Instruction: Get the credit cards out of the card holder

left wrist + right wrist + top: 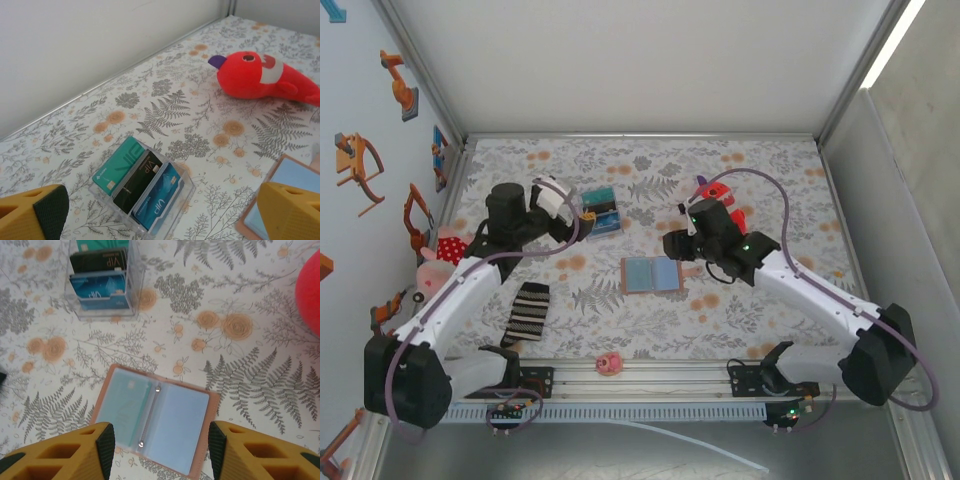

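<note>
**Card holder open flat under right gripper, one card looks left inside**

- Card holder [155, 422] lies open at mid-table, blue faces up. Its long axis runs side to side across the table, with the ring spine pointing away from the arm bases.
- Right gripper [161, 452] hovers right over it. Jaws are apart and empty, and the holder lies well below them.
- Left gripper [160, 215] is spread wide and holds nothing. It hangs by the clear card stand [145, 192], which carries a teal, a black and a blue card.
- A pale teal card [125, 407] shows through the sleeve on the left arm's side.
- Judgement: the right arm is nearer and should pin the holder. The left arm then has to reach across from the stand to get that card.
</note>
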